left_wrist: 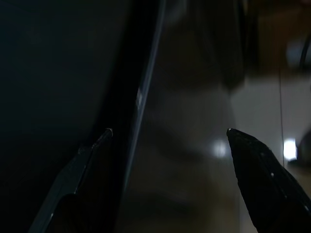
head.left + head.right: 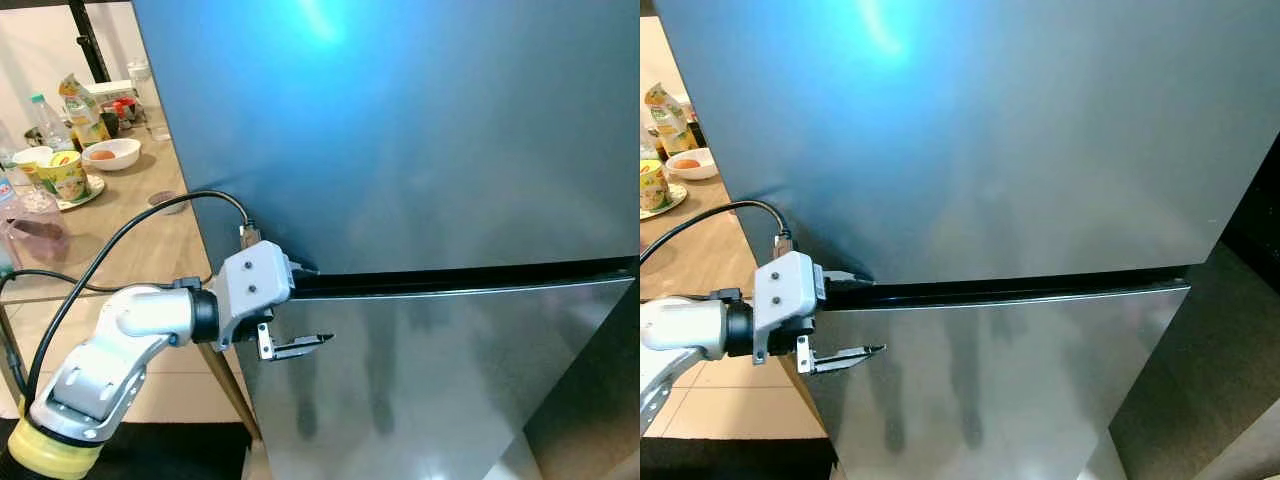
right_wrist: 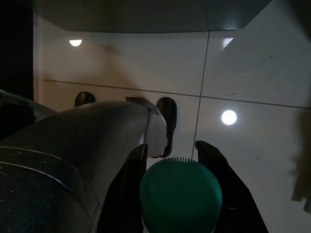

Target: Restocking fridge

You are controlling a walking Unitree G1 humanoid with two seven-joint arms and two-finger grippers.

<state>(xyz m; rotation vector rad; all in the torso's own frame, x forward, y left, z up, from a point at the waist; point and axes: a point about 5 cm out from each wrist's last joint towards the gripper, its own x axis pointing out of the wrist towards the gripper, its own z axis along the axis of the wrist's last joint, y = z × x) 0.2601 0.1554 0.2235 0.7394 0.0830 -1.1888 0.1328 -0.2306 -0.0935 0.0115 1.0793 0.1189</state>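
Steel fridge (image 2: 420,150); left gripper (image 2: 300,312) at seam.

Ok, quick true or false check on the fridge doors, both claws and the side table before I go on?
1. The fridge doors are shut. True.
2. The left claw is at the dark seam between the two doors, fingers apart. True.
3. The right claw is empty. False: it grips a bottle with a green ribbed cap.
4. The wooden table beside the fridge holds a white bowl. True.
5. The left claw carries a carton. False: it holds nothing.
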